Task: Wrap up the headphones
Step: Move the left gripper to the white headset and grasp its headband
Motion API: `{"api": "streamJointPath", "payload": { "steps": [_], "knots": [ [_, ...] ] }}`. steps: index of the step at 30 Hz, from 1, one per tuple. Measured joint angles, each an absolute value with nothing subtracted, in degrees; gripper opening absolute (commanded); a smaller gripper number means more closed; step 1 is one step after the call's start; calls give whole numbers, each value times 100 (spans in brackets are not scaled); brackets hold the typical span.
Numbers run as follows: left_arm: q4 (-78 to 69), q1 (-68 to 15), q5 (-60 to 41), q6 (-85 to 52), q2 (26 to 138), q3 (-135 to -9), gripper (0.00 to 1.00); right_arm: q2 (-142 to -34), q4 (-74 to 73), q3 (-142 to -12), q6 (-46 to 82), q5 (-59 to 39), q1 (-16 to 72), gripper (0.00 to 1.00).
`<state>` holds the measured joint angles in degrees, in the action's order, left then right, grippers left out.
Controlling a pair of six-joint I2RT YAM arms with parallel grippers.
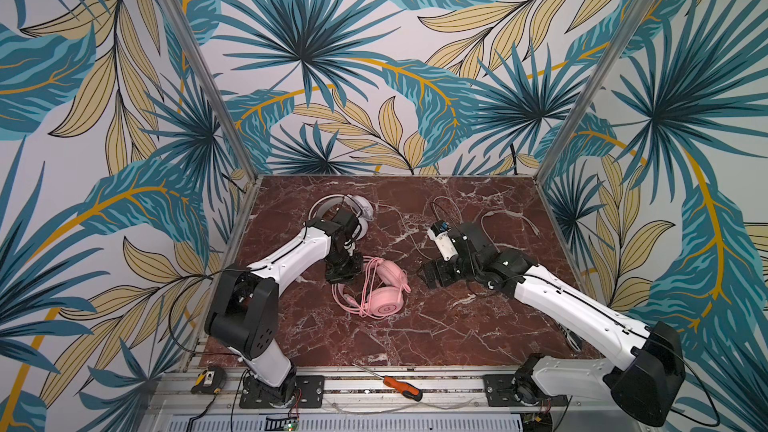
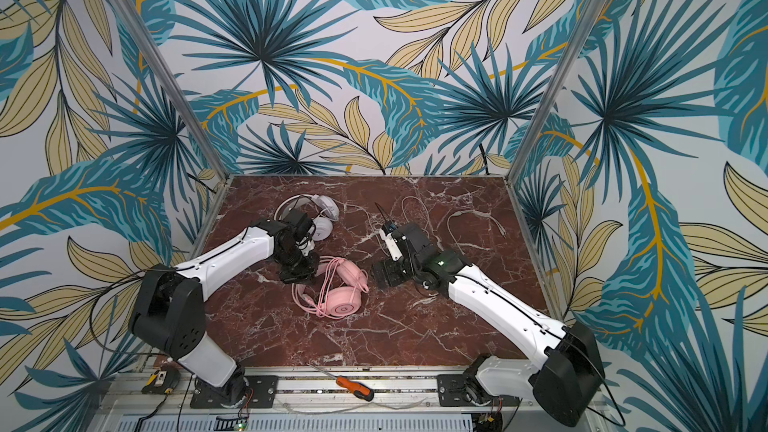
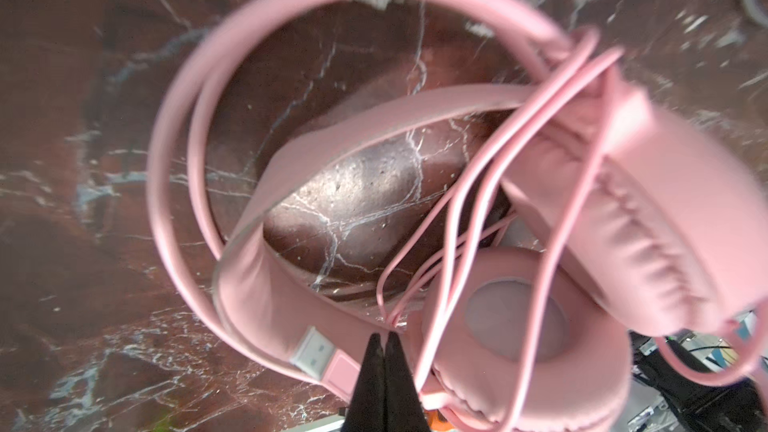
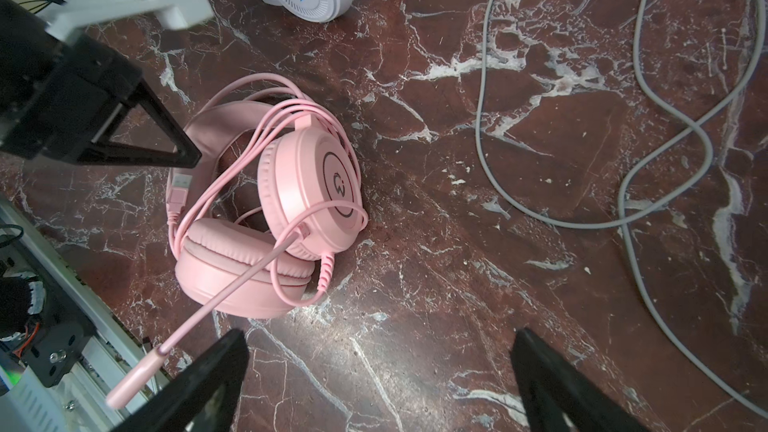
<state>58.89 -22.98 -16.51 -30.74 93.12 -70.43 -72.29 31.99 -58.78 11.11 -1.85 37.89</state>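
red marble table fills the floor of the rig. the left arm comes in from the near left corner with its forearm angled up toward the middle. its wrist is bent over so the left gripper points down at the headband end of the pink headset. the fingers are pressed together. a kink of pink cable sits right at the tips, and i can't tell if it's actually nipped.

the right arm stretches in low from the near right. the right gripper is spread wide with nothing in it, just right of the pink headset.

the pink headset lies mid-table with its cable looped round band and cups. the white headset sits back left, partly behind the left wrist. its pale cable sprawls loose across the back right. the usb plug lies beside the pink band, and the boom mic points toward the right gripper.
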Motion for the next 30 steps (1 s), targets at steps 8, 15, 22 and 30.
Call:
{"api": "streamJointPath", "payload": {
  "steps": [8, 15, 22, 30],
  "knots": [
    [5846, -1470, -1223, -3120, 8947, -7881, 63, -7229, 3120, -5881, 1107, -97, 3789, 100],
    [5833, -650, -915, -2714, 9561, -8954, 90, -7244, 2987, -5981, 1061, 89, 3789, 100],
    [5791, -148, -711, -2167, 11240, -10221, 92, -7323, 2829, -6123, 1000, 290, 3789, 100],
    [5782, 128, -596, -1660, 12978, -11491, 84, -7395, 2823, -6254, 937, 578, 3789, 100]
  ]
}}
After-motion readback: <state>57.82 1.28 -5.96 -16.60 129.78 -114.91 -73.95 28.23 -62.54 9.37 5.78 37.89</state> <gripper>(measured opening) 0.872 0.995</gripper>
